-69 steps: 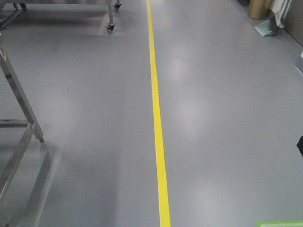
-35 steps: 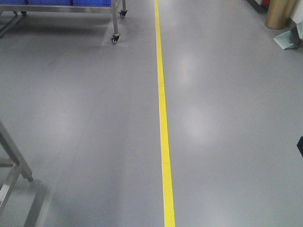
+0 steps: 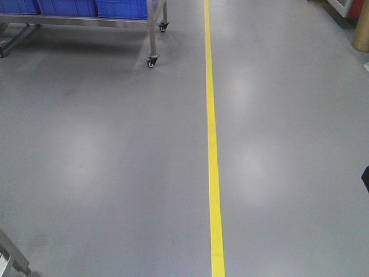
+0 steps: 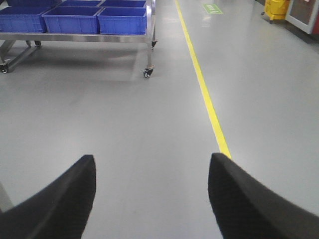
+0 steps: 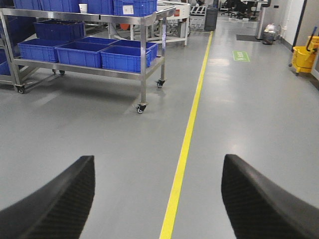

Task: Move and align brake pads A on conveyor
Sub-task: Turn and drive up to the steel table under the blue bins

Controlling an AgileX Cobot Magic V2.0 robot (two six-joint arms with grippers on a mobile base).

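Note:
No brake pads and no conveyor show in any view. My left gripper is open and empty, its two black fingers spread wide above bare grey floor. My right gripper is open and empty too, its black fingers wide apart over the floor and the yellow line. Neither gripper shows in the front view.
A yellow floor line runs straight ahead; it also shows in the left wrist view and the right wrist view. A wheeled steel rack with blue bins stands ahead on the left. A steel frame leg is at the lower left. A yellow mop bucket stands far right.
The view has advanced along the yellow line: the wheeled rack with blue bins has come closer and lower in the frame, and the steel frame at the left has slid almost out of view.

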